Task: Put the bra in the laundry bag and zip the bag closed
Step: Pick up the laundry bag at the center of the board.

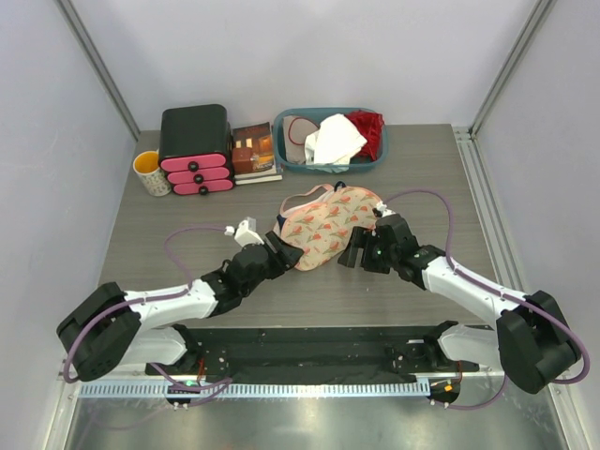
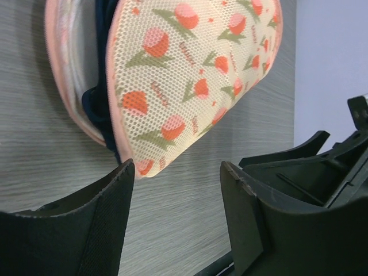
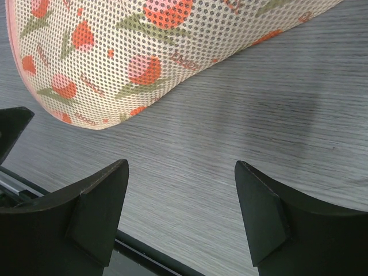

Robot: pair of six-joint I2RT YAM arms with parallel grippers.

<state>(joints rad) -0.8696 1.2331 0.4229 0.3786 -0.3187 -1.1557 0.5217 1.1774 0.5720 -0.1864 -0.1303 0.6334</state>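
Mesh-cloth laundry bag (image 3: 144,46), matt woodgrain table (image 3: 259,115)

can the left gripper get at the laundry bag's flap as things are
Probably yes: the left gripper stands open right at the near edge of the laundry bag, with nothing between them.

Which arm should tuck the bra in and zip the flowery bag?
Probably left: the left fingers stand open beside the gaping side of the cream floral mesh laundry bag, where the dark navy bra peeks out. The right fingers are at its other end.
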